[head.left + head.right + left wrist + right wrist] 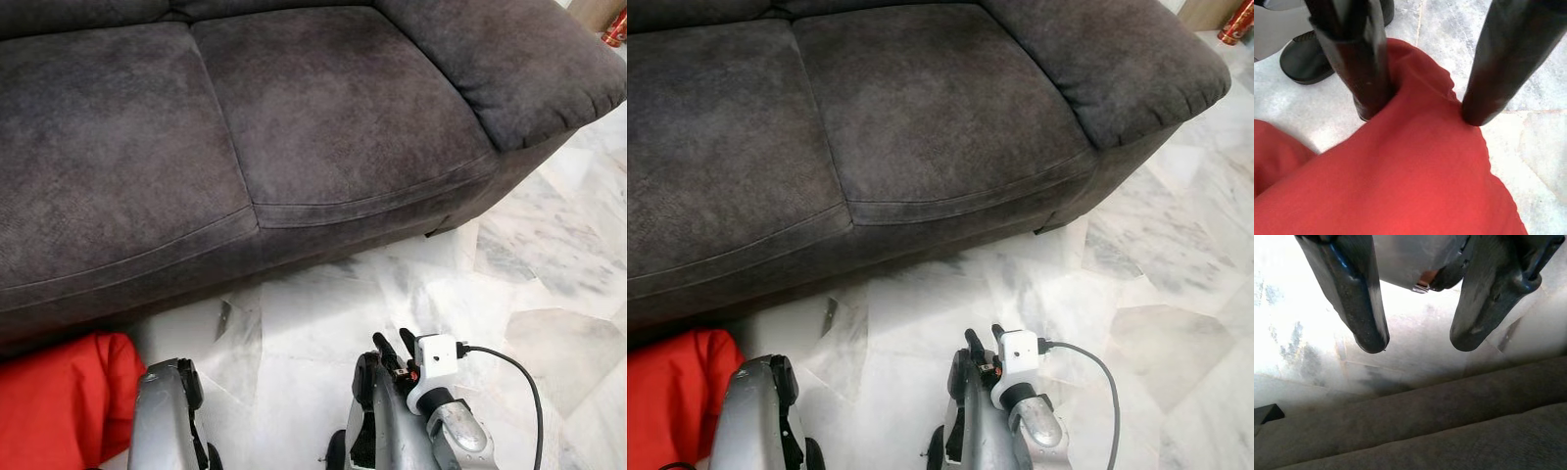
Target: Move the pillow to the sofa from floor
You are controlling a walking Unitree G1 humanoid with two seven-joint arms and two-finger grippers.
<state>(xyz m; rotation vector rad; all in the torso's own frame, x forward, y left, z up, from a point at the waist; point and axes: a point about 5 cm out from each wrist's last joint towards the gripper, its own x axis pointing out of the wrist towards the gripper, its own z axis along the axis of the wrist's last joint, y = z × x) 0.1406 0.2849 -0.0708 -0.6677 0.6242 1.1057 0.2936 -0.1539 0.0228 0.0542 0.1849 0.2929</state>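
- Left gripper [1418, 110] is yours to watch first: its two black fingers [1359, 73] stand apart and press down into the red pillow [1400, 181], one tip on each side of a raised fold of cloth, not closed on it.
- From your head cameras, that pillow [59, 401] lies on the floor at the far left, tucked against the front base of the sofa [294, 127], with the silver left arm [162, 416] just beside it.
- You can see a dark shoe-like shape [1308, 61] on the tiles past the left fingers.
- Between the arms you have pale marble floor [304, 323], bare.
- Right gripper [1418, 340] hangs with its fingers spread and nothing between them, over the floor near the sofa's front edge [1425, 426].
- Right arm [411, 411] carries a white camera block [436, 357] with a black cable [519, 382] looping off to the right.
- Sofa seat cushions are dark grey, and its arm [509, 69] sits at your upper right.
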